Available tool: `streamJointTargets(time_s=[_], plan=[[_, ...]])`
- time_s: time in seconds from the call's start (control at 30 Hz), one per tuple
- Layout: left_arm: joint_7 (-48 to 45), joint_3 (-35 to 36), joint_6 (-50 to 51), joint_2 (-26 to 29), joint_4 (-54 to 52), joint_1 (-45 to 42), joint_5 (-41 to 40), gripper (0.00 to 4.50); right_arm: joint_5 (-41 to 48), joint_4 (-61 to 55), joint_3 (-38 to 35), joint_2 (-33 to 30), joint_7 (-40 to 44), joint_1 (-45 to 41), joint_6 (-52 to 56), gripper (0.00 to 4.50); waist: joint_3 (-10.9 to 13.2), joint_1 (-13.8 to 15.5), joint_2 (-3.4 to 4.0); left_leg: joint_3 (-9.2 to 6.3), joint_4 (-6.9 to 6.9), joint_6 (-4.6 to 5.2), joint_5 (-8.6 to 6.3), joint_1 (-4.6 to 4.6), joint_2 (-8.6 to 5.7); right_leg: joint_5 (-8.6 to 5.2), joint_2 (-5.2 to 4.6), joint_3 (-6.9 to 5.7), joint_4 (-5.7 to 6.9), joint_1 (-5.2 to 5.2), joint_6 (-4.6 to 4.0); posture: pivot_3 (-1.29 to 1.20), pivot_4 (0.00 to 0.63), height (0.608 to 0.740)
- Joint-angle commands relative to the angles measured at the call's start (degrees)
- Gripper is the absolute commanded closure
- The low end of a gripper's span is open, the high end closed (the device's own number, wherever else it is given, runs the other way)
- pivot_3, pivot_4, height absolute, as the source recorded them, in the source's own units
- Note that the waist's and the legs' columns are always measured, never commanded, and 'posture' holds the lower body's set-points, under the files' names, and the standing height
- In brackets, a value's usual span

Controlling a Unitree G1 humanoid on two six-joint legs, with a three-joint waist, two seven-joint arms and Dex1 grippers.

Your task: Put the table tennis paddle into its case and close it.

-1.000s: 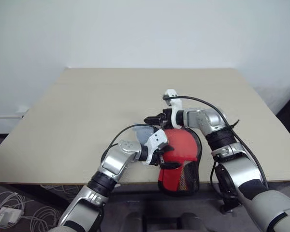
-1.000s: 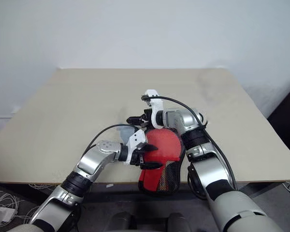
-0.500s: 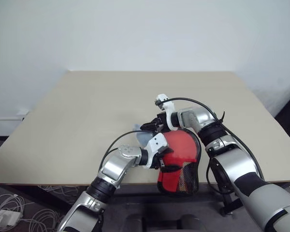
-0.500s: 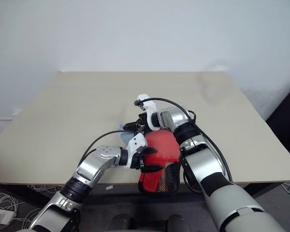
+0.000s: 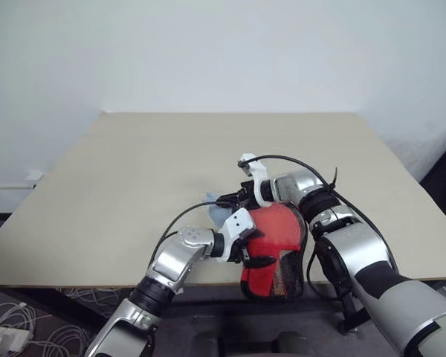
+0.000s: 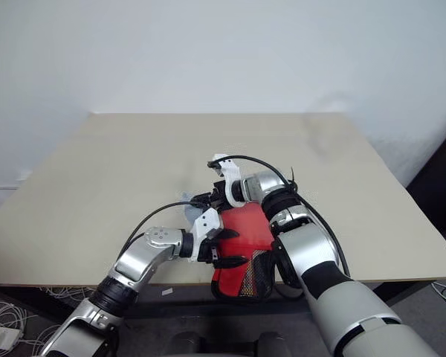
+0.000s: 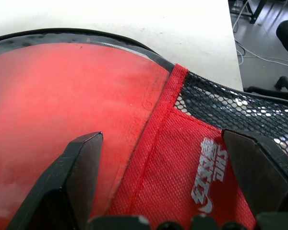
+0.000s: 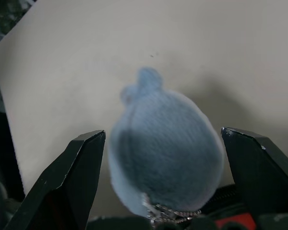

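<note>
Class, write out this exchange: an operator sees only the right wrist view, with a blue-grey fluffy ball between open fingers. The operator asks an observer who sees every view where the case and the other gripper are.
Operator: Where is the case from this ball?
Observer: The ball lies on the table at the far end of the case. The case's mesh end overhangs the table's near edge.
Operator: And the left gripper?
Observer: The left gripper is open over the case, one finger above the smooth red half and the other by the mesh.
</note>
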Motion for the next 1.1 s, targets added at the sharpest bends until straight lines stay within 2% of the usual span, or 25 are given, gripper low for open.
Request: streamJointTargets(time_s=[0.03, 0.37, 0.5, 0.7, 0.8, 0.87, 1.1], plan=[[-0.5, -2.2, 1.5, 1.0, 3.6, 1.5, 1.8, 0.31, -1.0, 1.0, -0.9, 0.8, -0.7, -2.3, -2.8, 0.30, 0.0, 0.0, 0.00, 0.00, 0.00, 0.00, 0.00, 0.00, 0.00, 0.00, 0.00, 0.00, 0.00, 0.00, 0.00, 0.00, 0.000, 0.728], [0.1, -1.6, 1.6, 0.5, 4.5, 1.4, 1.7, 0.31, -3.5, 2.2, 0.1, 3.5, 1.9, -2.0, -3.6, 0.30, 0.0, 0.0, 0.00, -0.03, 0.03, 0.00, 0.00, -0.03, 0.00, 0.00, 0.00, -0.01, 0.01, -0.01, 0.01, 0.00, 0.000, 0.728], [0.5, -1.5, 2.0, 0.4, 5.0, 1.0, 2.0, 0.27, -3.7, 2.1, -1.3, 3.6, -0.6, -2.0, -6.4, 1.17, 0.0, 0.0, 0.01, -0.04, 0.02, 0.00, 0.00, -0.03, 0.00, 0.00, 0.00, -0.02, 0.01, -0.03, 0.01, 0.00, 0.000, 0.728], [0.4, -1.5, 3.0, 0.4, 5.8, 0.5, 2.0, 0.27, -0.8, 1.7, -6.9, 3.8, -7.0, -2.5, -11.5, 3.20, 0.0, 0.0, 0.00, -0.04, 0.02, -0.01, -0.01, -0.03, 0.00, 0.00, -0.01, -0.03, 0.00, -0.03, 0.01, 0.00, 0.000, 0.728], [0.4, -1.7, 3.6, 0.5, 6.0, 0.2, 2.1, 0.27, 0.0, 3.2, -10.4, 4.1, -13.2, -2.9, -13.8, 3.93, 0.0, 0.0, 0.01, -0.04, 0.01, -0.01, 0.00, -0.03, 0.00, 0.00, -0.01, -0.03, 0.00, -0.03, 0.00, 0.00, 0.000, 0.728], [0.4, -1.8, 3.8, 0.5, 6.2, 0.1, 2.1, 0.27, 0.3, 4.4, -12.4, 4.2, -17.2, -2.6, -15.8, 4.15, 0.0, 0.0, 0.02, -0.03, 0.00, 0.00, 0.00, -0.03, 0.00, 0.00, -0.01, -0.02, 0.01, -0.03, 0.00, 0.00, 0.000, 0.728], [0.7, -1.5, 4.2, 0.7, 6.2, 0.1, 2.0, 0.27, -0.6, 6.1, -14.9, 5.1, -25.4, -1.7, -23.3, 4.17, 0.1, 0.0, 0.03, -0.03, 0.00, 0.00, 0.00, -0.03, 0.00, 0.00, 0.00, -0.02, 0.01, -0.03, 0.00, 0.00, 0.000, 0.728]])
